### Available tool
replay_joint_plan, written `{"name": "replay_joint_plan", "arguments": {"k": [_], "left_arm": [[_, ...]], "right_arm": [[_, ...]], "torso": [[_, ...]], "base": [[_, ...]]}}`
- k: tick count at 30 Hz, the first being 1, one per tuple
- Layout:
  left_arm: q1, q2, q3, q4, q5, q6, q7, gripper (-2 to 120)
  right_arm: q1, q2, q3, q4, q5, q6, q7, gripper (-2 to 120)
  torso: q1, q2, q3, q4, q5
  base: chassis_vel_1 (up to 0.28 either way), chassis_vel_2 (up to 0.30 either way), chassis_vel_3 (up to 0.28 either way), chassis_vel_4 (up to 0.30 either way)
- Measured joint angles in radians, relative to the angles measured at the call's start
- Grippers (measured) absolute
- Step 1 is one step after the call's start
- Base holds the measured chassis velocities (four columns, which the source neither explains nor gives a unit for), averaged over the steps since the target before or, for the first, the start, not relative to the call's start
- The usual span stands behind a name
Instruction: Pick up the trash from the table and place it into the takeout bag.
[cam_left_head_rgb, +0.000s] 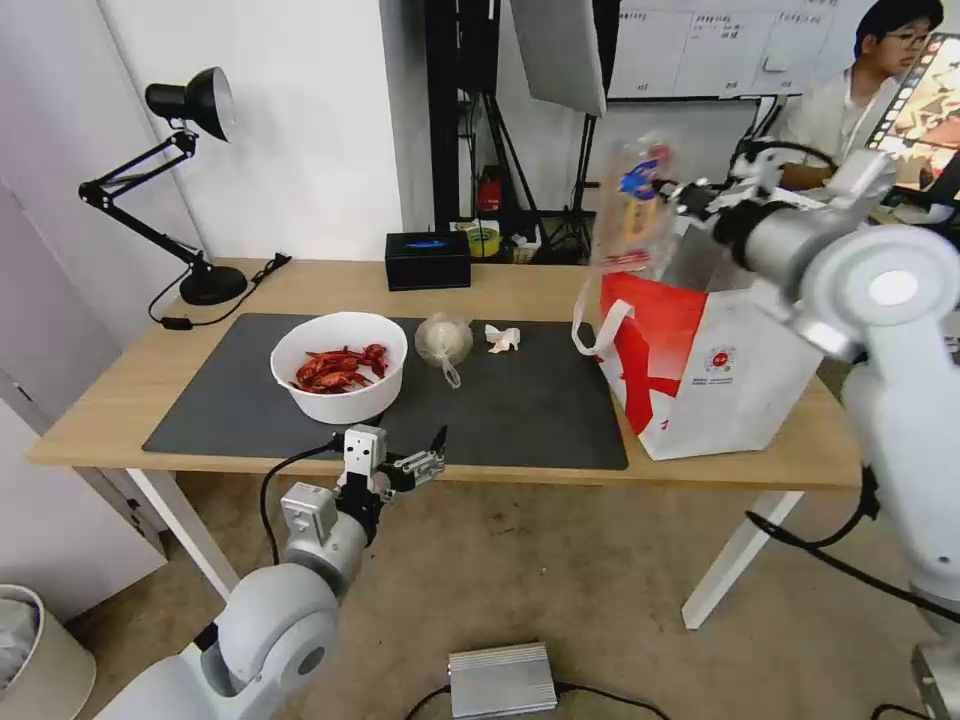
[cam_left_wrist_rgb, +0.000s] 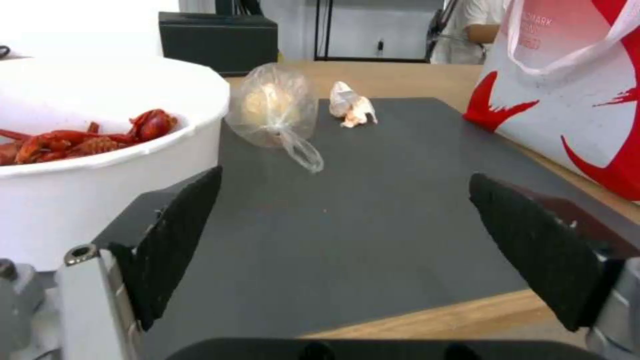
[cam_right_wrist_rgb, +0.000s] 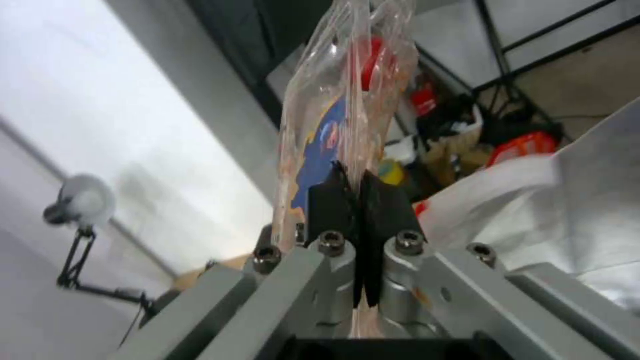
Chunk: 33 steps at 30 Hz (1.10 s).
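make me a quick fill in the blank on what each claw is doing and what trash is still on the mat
1. The right claw is shut on the clear ____ tray, holding it above the takeout bag.
2. The left claw hangs ____ at the table's near edge, holding nothing.
3. On the mat, the knotted clear bag lies between the crumpled tissue and the white ____ of crayfish shells.

Missing words: plastic; open; bowl

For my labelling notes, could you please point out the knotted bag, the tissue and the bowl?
knotted clear bag (cam_left_head_rgb: 442, 342), head view, its bulging body.
crumpled white tissue (cam_left_head_rgb: 503, 339), head view, its middle.
white round bowl (cam_left_head_rgb: 352, 404), head view, its front wall.
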<state>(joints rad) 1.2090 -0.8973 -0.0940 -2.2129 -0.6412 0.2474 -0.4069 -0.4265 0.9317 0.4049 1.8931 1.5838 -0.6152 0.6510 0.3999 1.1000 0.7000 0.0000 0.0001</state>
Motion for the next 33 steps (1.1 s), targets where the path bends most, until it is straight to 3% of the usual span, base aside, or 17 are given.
{"name": "replay_joint_plan", "arguments": {"k": [13,22,33], "left_arm": [[-0.005,-0.004,0.007,-0.006,-0.001,0.000,0.001,100],[-0.006,-0.005,0.002,-0.013,-0.002,0.000,0.002,100],[-0.004,-0.002,-0.003,-0.024,-0.002,-0.001,0.002,100]], "right_arm": [[-0.041,-0.079,0.056,-0.043,-0.003,0.004,-0.015,0],[-0.073,-0.087,0.058,-0.074,-0.098,0.017,-0.064,0],[-0.100,-0.077,0.055,-0.071,-0.117,0.021,-0.067,0]], "torso": [[0.000,0.000,0.000,-0.0001,0.0001],[0.000,0.000,0.000,0.0000,0.0000],[0.000,0.000,0.000,0.0001,-0.0001]], "base": [[0.000,0.000,0.000,0.000],[0.000,0.000,0.000,0.000],[0.000,0.000,0.000,0.000]]}}
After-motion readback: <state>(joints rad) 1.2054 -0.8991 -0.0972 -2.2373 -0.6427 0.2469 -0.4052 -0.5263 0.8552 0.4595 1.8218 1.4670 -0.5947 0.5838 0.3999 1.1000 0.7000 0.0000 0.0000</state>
